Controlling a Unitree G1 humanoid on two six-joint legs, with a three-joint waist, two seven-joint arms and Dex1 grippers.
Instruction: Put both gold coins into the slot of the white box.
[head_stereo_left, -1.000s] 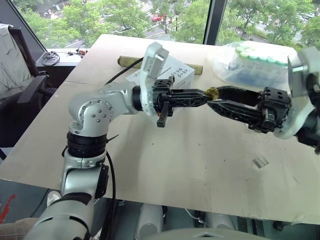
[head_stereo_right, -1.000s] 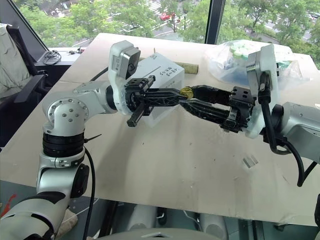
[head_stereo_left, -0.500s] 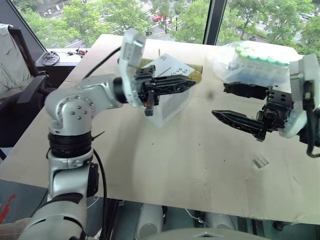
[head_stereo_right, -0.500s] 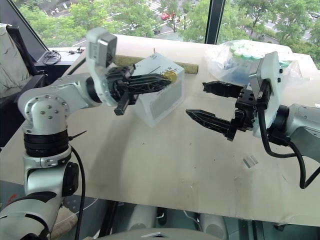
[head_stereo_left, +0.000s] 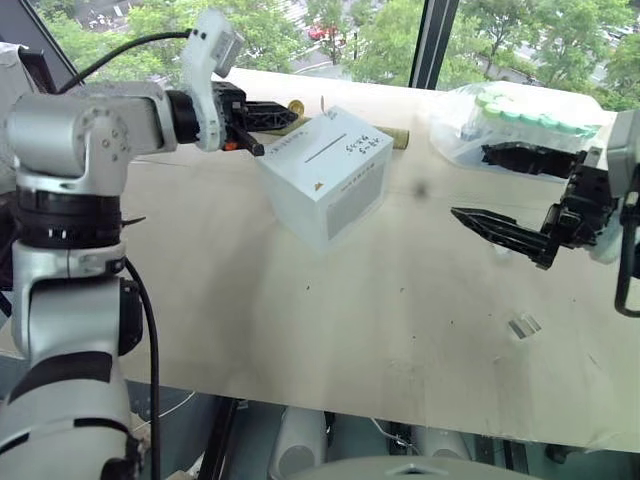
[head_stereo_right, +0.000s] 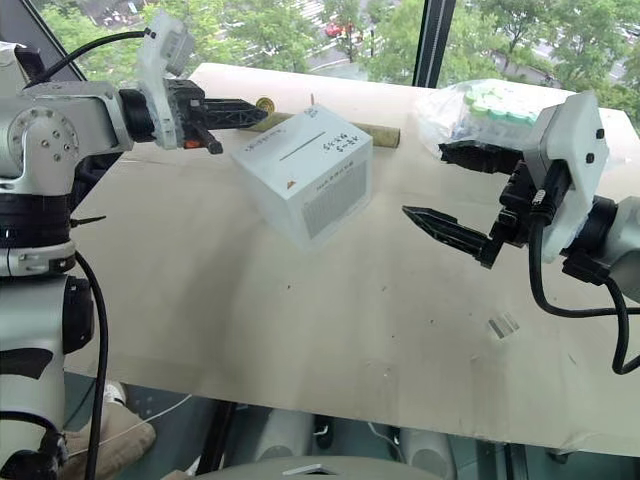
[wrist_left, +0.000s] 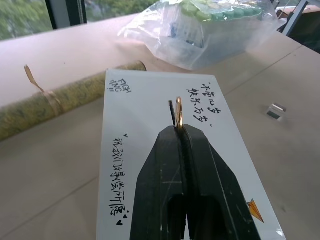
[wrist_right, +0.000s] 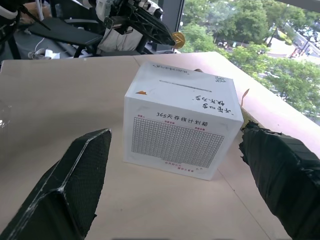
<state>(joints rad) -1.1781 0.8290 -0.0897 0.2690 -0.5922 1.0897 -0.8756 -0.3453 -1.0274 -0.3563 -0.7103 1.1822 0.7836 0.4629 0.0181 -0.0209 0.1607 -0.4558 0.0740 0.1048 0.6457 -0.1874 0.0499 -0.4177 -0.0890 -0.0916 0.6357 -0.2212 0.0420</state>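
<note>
Since 1 second ago the 2 grippers have parted. The left gripper (head_stereo_right: 262, 105) has swung away to the table's far left, its black fingers pinched on 1 gold coin (wrist_right: 178, 39), a thin shiny disc held above the far side of the white box (head_stereo_left: 325, 178). The right gripper (head_stereo_left: 502, 190) now stands wide and empty. The matte cardboard cube shows its thin dark slot (wrist_right: 187, 86) on top, beside handwriting.

Bright window daylight, soft shadows
</note>
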